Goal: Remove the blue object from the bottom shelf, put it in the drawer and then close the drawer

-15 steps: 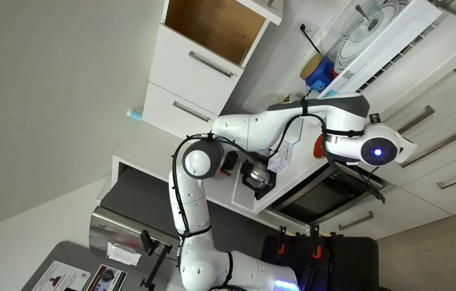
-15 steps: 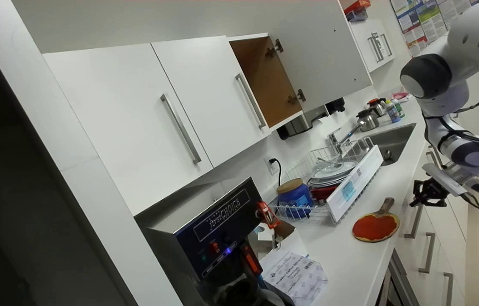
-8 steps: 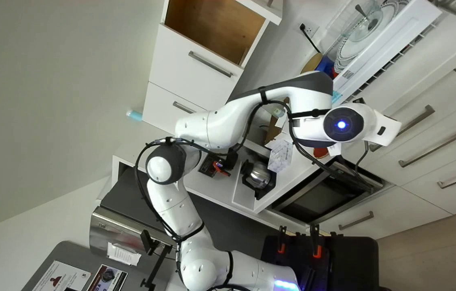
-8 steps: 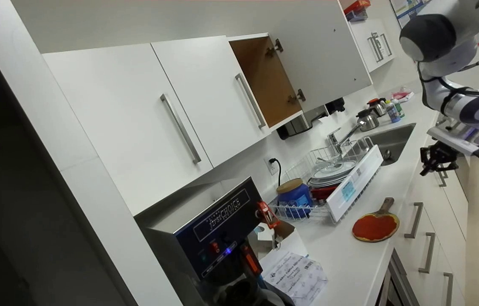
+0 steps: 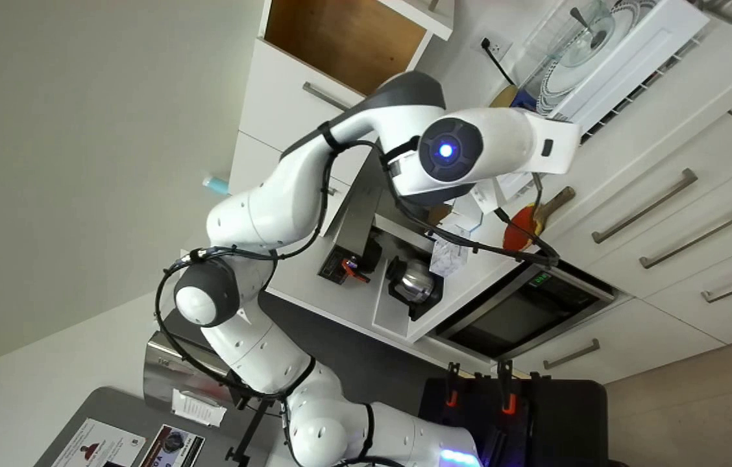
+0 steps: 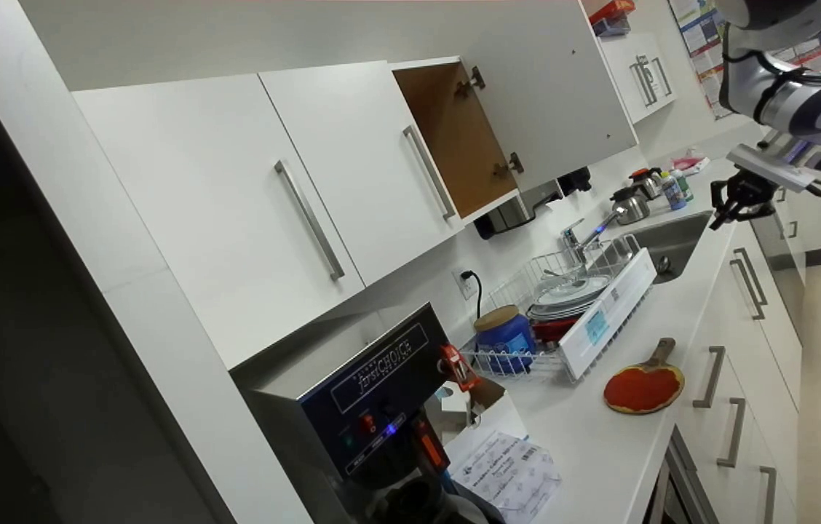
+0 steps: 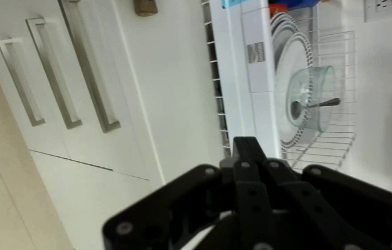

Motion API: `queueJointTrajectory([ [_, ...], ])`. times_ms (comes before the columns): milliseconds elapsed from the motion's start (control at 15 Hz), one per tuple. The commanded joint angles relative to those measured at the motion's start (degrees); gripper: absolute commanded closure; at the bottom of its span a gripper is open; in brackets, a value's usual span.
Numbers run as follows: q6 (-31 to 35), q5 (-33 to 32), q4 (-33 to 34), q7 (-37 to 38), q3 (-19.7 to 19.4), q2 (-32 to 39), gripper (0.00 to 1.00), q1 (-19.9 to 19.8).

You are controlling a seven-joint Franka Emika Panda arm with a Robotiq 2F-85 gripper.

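A blue jar (image 6: 504, 342) with a tan lid stands at the near end of the dish rack (image 6: 611, 316) on the counter. In an exterior view it is mostly hidden by the arm (image 5: 524, 99), and only a blue edge shows at the top of the wrist view (image 7: 298, 3). An upper cabinet (image 6: 447, 135) is open, its door swung out; its wooden inside also shows in an exterior view (image 5: 346, 42). My gripper (image 6: 718, 222) is near the counter's front edge by the sink, apart from the jar. In the wrist view the gripper (image 7: 246, 147) has its fingertips together, nothing between them.
The rack holds plates (image 7: 291, 80) and a glass bowl (image 7: 316, 100) with a spoon. A red paddle (image 6: 645, 389) lies on the counter. A boxy black machine (image 6: 374, 386) and a white box (image 6: 509, 473) stand nearer. Drawer handles (image 6: 709, 376) stick out below the counter.
The gripper has risen from beside the lower drawers to well above the sink edge. The arm has swung toward the upper cabinets, uncovering the paddle in an exterior view.
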Motion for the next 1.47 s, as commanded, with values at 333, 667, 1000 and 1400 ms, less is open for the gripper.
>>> queueJointTrajectory([
  [333, -1.5, 1.3, 1.4, -0.6, 0.5, -12.3, 1.00, -2.5],
  [667, -4.9, 9.0, 4.7, -5.5, 0.6, -13.8, 1.00, -3.2],
  [1000, -4.7, 10.8, 5.1, -6.5, 0.3, -13.2, 0.99, -2.5],
  [1400, -4.7, 12.7, 7.2, -6.9, 0.6, -12.2, 1.00, -2.5],
])
